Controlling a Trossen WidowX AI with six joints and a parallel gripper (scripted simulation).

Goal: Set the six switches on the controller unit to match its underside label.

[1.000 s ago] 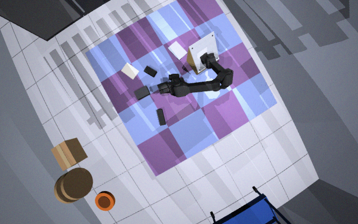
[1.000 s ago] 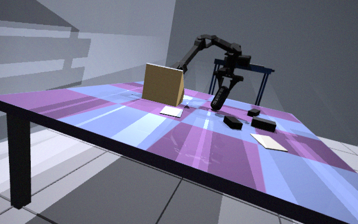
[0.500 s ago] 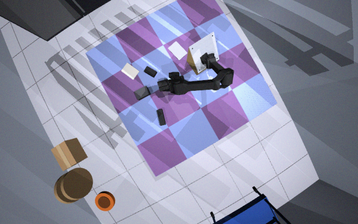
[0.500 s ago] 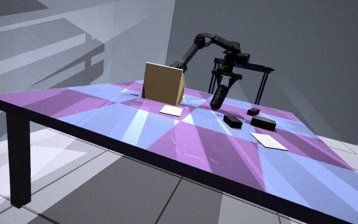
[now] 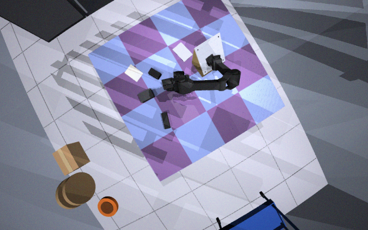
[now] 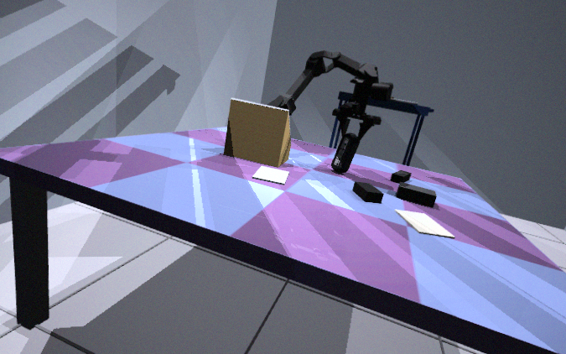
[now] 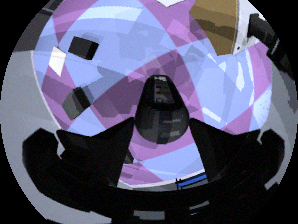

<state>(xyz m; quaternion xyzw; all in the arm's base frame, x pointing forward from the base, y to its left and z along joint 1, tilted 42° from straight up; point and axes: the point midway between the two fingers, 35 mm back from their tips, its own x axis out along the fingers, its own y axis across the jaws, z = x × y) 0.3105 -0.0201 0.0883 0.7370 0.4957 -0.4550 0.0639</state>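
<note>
Fingers (image 6: 366, 126) clamped on dark controller unit (image 6: 345, 153) (image 7: 161, 120), held tilted above bench (image 5: 205, 134) (image 6: 315, 228) (image 7: 130, 42). Best keep grip steady, read all six label squares before lowering; then ease base down level, release only once flat, avoiding dragged edge.

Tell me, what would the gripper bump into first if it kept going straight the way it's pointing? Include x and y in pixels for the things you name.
Probably the bench (image 5: 199, 137) (image 6: 319, 233) (image 7: 115, 46), met by the lower end of the tilted dark unit (image 6: 344, 153) (image 7: 162, 112) in the gripper (image 5: 168, 83) (image 6: 353, 132) (image 7: 162, 120); any remaining gap is unclear.
</note>
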